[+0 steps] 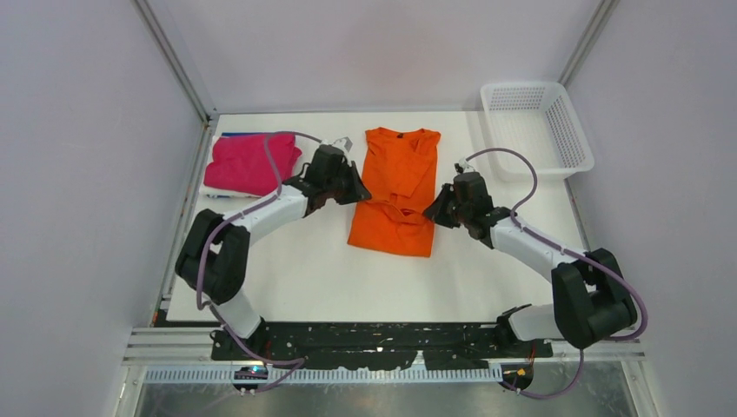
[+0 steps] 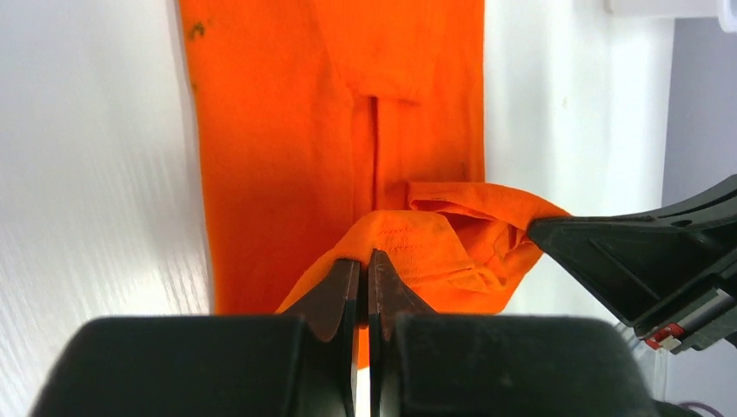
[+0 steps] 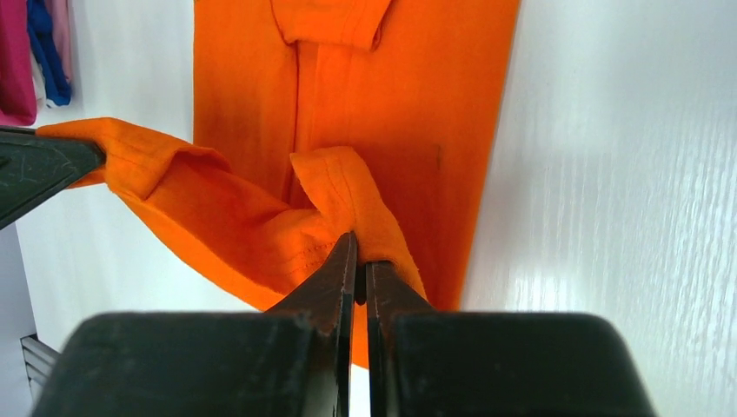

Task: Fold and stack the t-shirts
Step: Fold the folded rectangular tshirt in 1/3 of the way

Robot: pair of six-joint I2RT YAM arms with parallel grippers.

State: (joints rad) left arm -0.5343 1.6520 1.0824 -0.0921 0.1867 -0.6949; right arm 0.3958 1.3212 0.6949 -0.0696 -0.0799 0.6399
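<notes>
– Top external view: what is hard to make out?
– Both pinch points. The left gripper and the right gripper meet the orange t-shirt at its two side edges, mid-frame. Their black bodies cover the fingertips there.
– Do the wrist views settle it?
– Yes. In the left wrist view the fingers are pressed together on a raised fold of orange hem. The rest of the shirt lies flat on the white table higher in the frame. In the right wrist view the fingers are likewise nipped tight on a lifted orange fold. Each wrist view catches the other gripper's tip at the far end of the same raised strip, and both cut the shirt off at the top edge.
– What else is around?
– At upper left of the top view lies a folded magenta-pink t-shirt. A purple cable from the left arm crosses it. The blue t-shirt shows only as a sliver along the pink one's far edge. At upper right a white mesh basket stands well apart from the orange shirt.
</notes>
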